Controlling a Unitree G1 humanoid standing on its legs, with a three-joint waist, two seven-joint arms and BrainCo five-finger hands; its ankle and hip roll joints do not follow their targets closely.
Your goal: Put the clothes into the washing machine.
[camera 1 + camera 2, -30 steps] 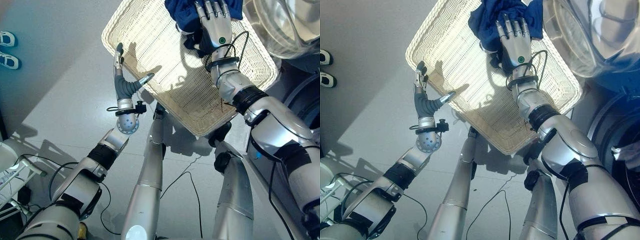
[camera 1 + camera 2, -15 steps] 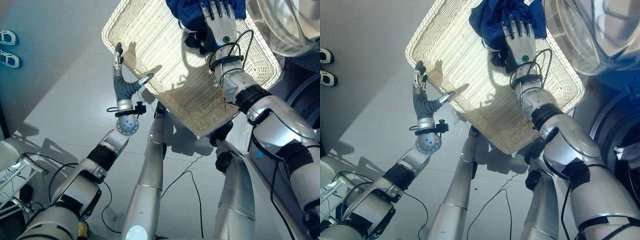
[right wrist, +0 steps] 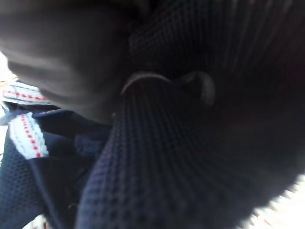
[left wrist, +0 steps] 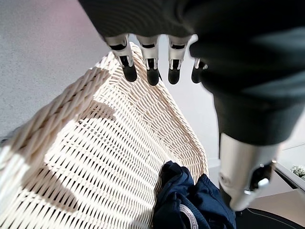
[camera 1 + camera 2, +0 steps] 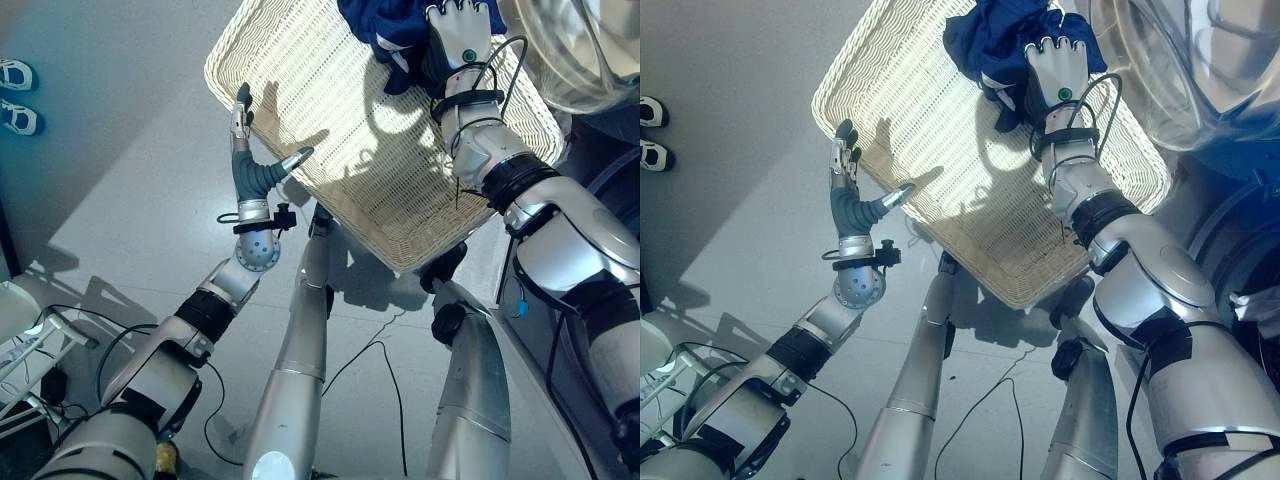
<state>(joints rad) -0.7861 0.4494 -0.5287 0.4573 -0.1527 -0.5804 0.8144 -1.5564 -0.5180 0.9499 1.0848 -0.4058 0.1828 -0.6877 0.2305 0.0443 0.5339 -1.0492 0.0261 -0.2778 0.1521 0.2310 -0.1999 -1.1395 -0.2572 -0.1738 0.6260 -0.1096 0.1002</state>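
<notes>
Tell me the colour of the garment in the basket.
Dark navy blue garment, with a white trim strip stitched in red; trim shows best in the right wrist view.

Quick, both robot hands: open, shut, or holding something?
Left robot hand: open, beside the basket rim.
Right robot hand: fingers curled into the blue clothes.

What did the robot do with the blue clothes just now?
The right hand curled its fingers into the blue clothes, bunching them and pulling them toward the basket's far end. The left hand stayed open by the basket's rim.
</notes>
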